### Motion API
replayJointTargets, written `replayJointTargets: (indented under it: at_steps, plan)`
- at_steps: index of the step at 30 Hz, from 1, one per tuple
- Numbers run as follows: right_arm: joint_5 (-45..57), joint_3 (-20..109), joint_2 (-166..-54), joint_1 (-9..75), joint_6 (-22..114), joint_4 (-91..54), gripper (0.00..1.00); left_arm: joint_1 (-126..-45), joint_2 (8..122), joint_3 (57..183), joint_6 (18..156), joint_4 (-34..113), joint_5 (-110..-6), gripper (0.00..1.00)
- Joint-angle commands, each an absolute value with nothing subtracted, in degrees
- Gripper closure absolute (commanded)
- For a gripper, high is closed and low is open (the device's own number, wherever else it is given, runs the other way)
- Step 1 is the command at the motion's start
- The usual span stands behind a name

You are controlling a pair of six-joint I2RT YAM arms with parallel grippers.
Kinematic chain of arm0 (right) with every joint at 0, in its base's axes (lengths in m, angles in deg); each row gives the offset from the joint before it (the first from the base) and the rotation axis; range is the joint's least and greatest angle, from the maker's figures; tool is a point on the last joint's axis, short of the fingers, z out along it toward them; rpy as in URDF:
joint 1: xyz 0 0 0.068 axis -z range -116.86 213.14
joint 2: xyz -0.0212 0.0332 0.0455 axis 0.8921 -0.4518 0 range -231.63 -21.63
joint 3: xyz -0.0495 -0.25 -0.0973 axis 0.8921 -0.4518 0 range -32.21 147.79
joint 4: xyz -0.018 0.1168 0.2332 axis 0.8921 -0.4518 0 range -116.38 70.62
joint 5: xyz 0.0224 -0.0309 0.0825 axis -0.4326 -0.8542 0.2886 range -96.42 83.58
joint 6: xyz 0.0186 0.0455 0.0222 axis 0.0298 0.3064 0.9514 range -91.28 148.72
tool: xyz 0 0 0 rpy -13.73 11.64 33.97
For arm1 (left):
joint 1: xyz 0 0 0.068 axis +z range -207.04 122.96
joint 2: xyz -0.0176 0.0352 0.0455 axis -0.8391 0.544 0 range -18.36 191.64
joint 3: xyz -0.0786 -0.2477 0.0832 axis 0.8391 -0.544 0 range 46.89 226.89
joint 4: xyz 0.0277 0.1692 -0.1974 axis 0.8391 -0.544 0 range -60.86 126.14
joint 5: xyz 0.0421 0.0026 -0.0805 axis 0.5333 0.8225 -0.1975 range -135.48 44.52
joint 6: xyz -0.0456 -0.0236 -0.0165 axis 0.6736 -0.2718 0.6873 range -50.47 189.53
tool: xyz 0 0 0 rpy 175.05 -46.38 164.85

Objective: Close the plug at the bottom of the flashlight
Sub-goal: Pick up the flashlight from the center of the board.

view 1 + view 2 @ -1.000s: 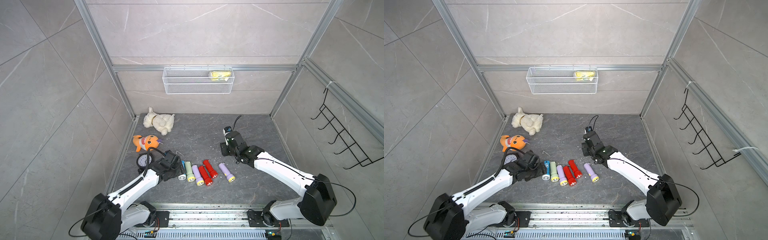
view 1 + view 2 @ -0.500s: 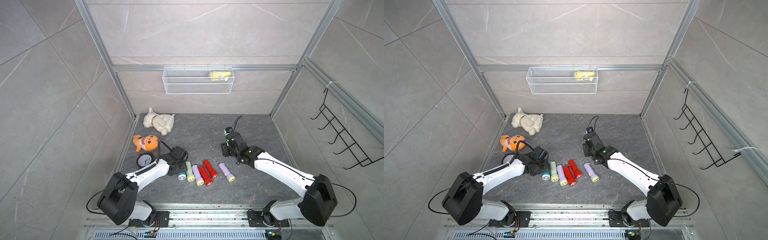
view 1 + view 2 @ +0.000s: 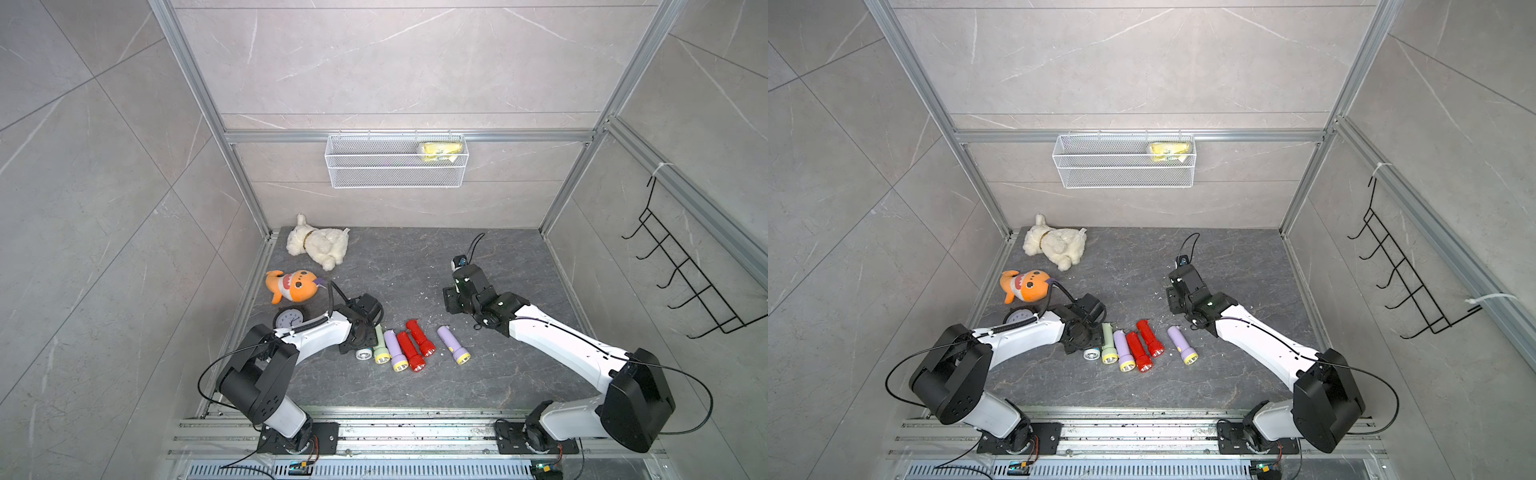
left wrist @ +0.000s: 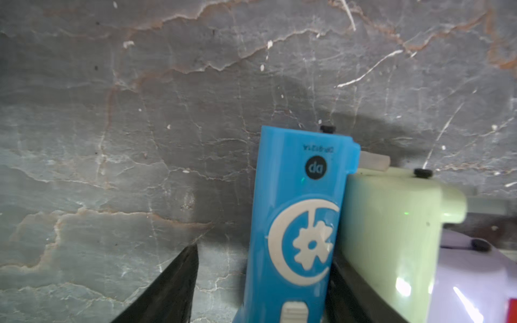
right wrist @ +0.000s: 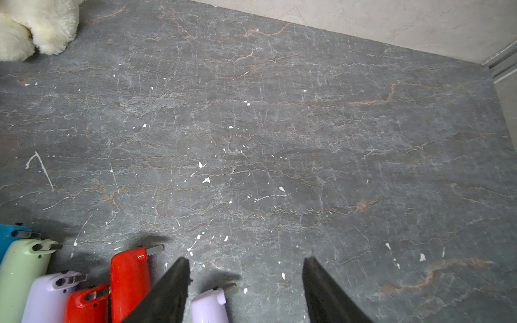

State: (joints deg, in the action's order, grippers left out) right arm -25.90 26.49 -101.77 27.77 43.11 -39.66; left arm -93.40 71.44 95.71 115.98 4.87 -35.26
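The blue flashlight (image 4: 296,223) and the green flashlight (image 4: 391,223) are smooth, glossy plastic with bright highlights. The floor (image 4: 126,112) is matt dark stone, veined pale and rusty. In both top views the white dog (image 3: 318,246), left of centre, is fluffy plush, and the basket (image 3: 395,174) above centre is white metal mesh.

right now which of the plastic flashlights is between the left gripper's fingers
The blue plastic flashlight, at the row's end beside the pale green flashlight; the left gripper straddles only it.
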Motion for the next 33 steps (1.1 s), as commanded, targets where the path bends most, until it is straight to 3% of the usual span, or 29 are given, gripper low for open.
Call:
replayJointTargets:
  at_steps: [1,13,24,27,31,33]
  plan:
    - [-26.15,25.19,-100.65,28.25,43.46,-38.66,0.33,-93.6,73.09,97.08,116.23,3.61,-34.76,0.3]
    - [-24.08,25.23,-101.48,29.56,44.51,-38.79,0.33,-93.69,76.09,97.33,114.32,5.31,-34.99,0.61]
    - [-24.17,25.69,-100.12,30.14,44.54,-39.66,0.38,-93.79,63.94,100.75,106.84,-2.38,-26.55,0.99]
    - [-24.17,26.14,-99.86,30.44,44.54,-39.86,0.38,-93.82,58.78,101.13,104.56,-2.44,-24.78,1.0]
    - [-24.17,26.76,-99.5,30.95,44.19,-40.2,0.38,-93.78,50.11,100.7,100.83,1.23,-23.12,0.88]
    - [-24.12,26.85,-99.16,31.31,44.1,-40.3,0.38,-93.7,47.11,102.01,97.78,2.65,-22.81,0.99]
